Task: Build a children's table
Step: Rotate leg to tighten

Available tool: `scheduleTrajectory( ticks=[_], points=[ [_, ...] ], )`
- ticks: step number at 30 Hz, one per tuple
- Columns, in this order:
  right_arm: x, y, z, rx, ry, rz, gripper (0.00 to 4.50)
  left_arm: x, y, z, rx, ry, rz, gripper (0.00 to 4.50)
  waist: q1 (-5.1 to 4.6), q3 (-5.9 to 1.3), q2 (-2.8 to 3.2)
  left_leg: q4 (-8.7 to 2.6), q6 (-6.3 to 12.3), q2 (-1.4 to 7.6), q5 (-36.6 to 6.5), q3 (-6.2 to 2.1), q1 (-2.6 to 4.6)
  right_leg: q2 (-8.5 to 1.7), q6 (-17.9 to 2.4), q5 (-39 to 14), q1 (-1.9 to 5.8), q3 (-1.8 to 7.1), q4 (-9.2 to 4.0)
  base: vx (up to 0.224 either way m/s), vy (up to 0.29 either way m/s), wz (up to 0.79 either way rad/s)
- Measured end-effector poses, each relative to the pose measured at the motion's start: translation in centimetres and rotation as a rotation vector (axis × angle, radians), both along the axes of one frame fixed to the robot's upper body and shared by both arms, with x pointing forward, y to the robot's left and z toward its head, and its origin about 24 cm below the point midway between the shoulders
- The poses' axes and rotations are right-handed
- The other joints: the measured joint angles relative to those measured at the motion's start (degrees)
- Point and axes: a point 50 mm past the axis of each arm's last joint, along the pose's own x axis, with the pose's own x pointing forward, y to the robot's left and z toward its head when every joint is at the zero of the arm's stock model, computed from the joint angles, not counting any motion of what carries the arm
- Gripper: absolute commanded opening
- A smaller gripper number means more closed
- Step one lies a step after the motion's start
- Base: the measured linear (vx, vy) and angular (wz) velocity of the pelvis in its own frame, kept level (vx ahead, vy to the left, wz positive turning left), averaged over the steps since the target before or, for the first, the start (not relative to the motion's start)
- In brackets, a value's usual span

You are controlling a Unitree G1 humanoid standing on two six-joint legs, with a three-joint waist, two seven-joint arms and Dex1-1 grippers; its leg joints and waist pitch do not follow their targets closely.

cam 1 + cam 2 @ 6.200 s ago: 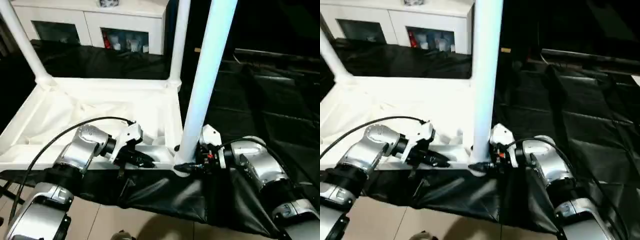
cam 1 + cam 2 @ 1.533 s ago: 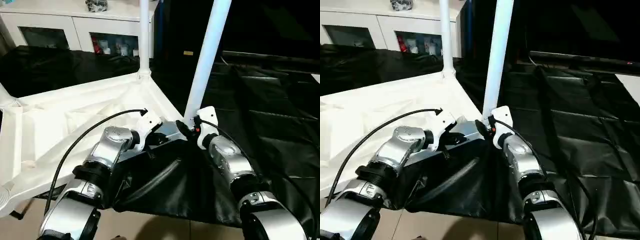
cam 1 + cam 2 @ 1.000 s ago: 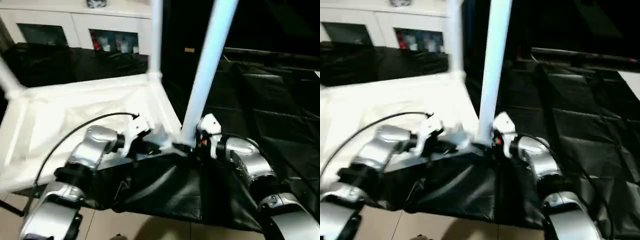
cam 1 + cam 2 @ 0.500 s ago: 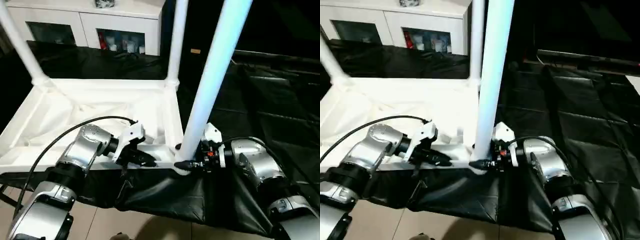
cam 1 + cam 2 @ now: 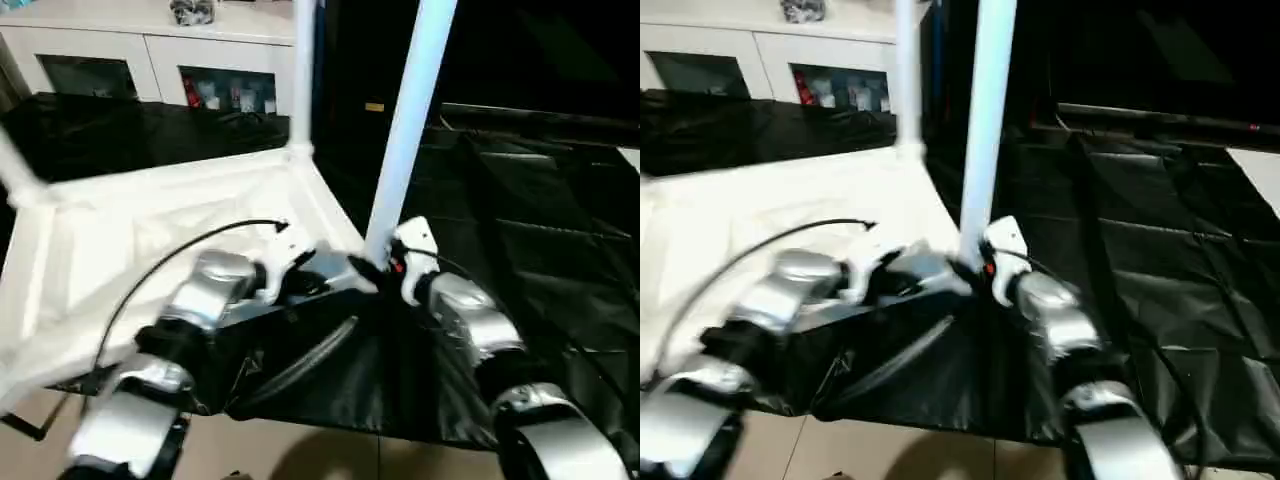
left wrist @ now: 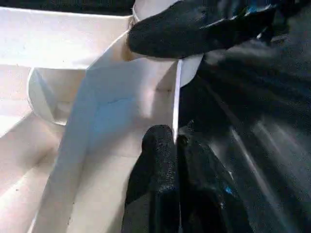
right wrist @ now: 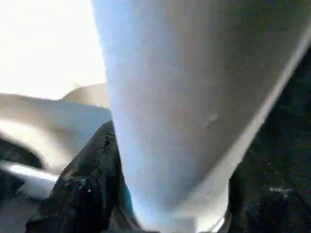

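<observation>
- White plastic forms the upturned tabletop (image 5: pixel 150 230), which lies ribbed side up on a surface draped in black sheeting (image 5: pixel 530 240).
- Three white legs rise from its corner sockets: the nearest leg (image 5: pixel 410 110) at the near right corner, a second leg (image 5: pixel 303 70) at the far right corner, and a blurred third leg (image 5: pixel 15 170) at the far left.
- The left gripper (image 6: pixel 175 141) has its two black fingers pressed together on the thin near rim of the tabletop, close to the near right corner.
- The right gripper (image 5: pixel 368 268) sits at the foot of the nearest leg; in the right wrist view its black fingers (image 7: pixel 82 189) stand on either side of the tube, spread around the leg's base.
- In the left wrist view, one black finger of the right gripper lies across the corner socket (image 6: pixel 160 63).
- A white cabinet (image 5: pixel 150 70) with glass-fronted doors stands behind the table.
</observation>
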Motion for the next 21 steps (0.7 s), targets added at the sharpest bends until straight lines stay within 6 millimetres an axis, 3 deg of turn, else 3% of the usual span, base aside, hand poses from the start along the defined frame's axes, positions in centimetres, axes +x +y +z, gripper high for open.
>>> scheduleTrajectory(
  ticks=[3, 4, 7, 9, 12, 21],
  points=[
    [0.1, 0.0, 0.0, 0.000, -0.016, -0.055, 2.66, 0.0, -0.7, 0.0, -0.005, -0.015, 0.018, 0.00, 0.08, -0.10, 0.18, -0.05, 0.00, 0.00, 0.0, 0.00, -0.03, 0.00, -0.2, 0.1, 0.04, 0.02, 0.04, 0.000, 0.000, 0.00],
    [0.1, 0.0, 0.0, 0.008, -0.021, -0.064, 3.22, 0.0, -0.8, 0.0, -0.008, -0.016, 0.017, 0.00, 0.09, -0.11, 0.19, -0.11, 0.00, 0.00, 0.0, 0.01, -0.07, 0.00, -0.1, 0.1, 0.04, 0.02, 0.03, 0.000, 0.000, 0.00],
    [0.1, 0.1, -0.1, 0.002, -0.033, -0.072, 3.36, 0.0, -1.0, 0.0, -0.006, -0.027, 0.016, 0.00, 0.09, -0.12, 0.20, -0.20, 0.01, 0.00, 0.0, 0.00, -0.45, 0.00, -0.1, 0.0, -0.02, -0.01, -0.01, 0.000, 0.000, 0.00],
    [0.1, 0.2, -0.1, -0.001, -0.038, -0.070, 3.66, 0.0, -1.0, 0.0, -0.004, -0.033, 0.012, 0.00, 0.09, -0.12, 0.20, -0.19, 0.01, 0.00, 0.0, 0.00, -0.46, 0.00, -0.1, 0.0, -0.02, -0.02, -0.01, 0.000, 0.000, 0.00],
    [0.0, 0.5, 0.0, 0.004, -0.047, -0.050, 3.73, -0.1, -0.8, 0.1, 0.000, -0.038, -0.010, 0.00, -0.08, -0.09, 0.19, -0.19, 0.00, 0.01, 0.0, -0.01, -0.47, 0.00, -0.1, 0.0, -0.03, -0.01, -0.01, 0.000, 0.000, 0.00],
    [-1.5, -0.7, 0.3, 0.017, -0.059, 0.328, 3.73, -1.2, 1.7, 0.5, -0.013, 0.004, -0.195, 0.00, -0.03, -0.08, 0.19, -0.42, 0.04, 0.09, 0.0, 0.04, -0.70, 0.07, -0.2, -0.1, -0.54, -0.10, 0.07, 0.000, 0.000, 0.00]
  ],
)
